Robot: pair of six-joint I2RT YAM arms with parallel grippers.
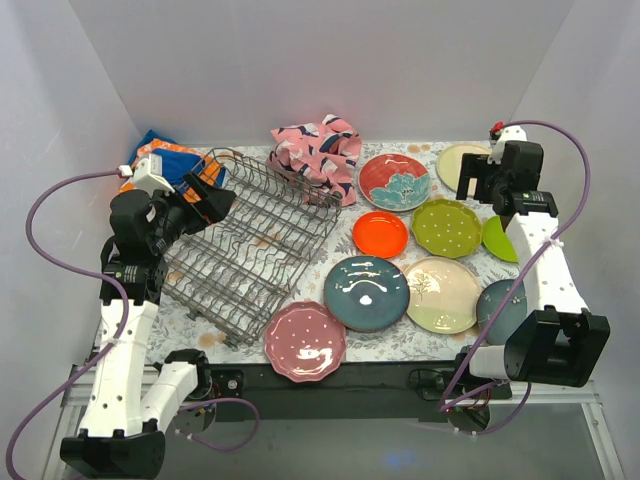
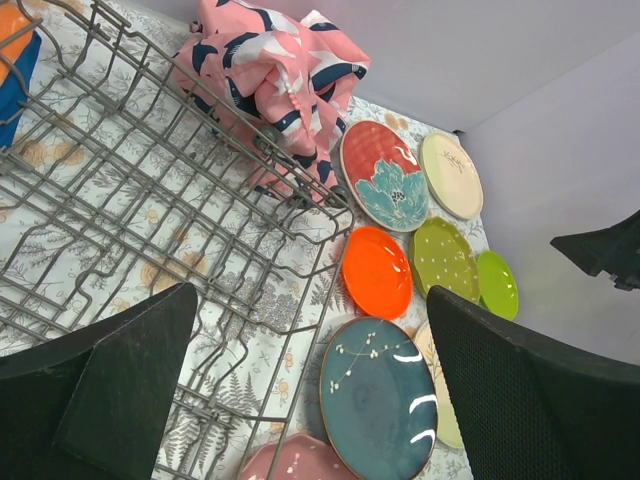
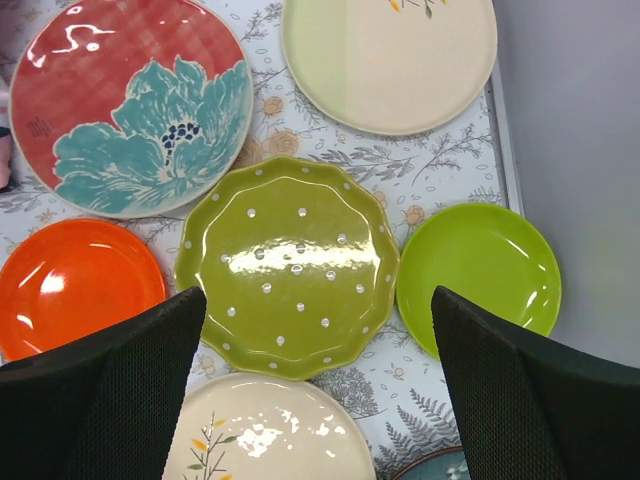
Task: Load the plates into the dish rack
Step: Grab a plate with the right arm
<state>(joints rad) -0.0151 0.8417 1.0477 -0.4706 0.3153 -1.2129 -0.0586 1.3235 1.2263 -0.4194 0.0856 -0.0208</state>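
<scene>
Your left tool (image 2: pixel 310 295) hovers released and empty over the rack (image 1: pixel 250 250), which sits bare and askew; your right tool (image 3: pixel 318 295), equally released, hangs above the dotted green plate (image 3: pixel 290 265), well right of the rack, likely lined up for a first pick. All plates (image 1: pixel 366 292) lie flat on the desk (image 1: pixel 385 345) right of the rack. No writing is legible.

Pink cloth (image 1: pixel 318 152), blue-orange cloth (image 1: pixel 171 160)

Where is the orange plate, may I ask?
Top view: the orange plate lies right of the dish rack, between the red flower plate and the teal plate.
</scene>
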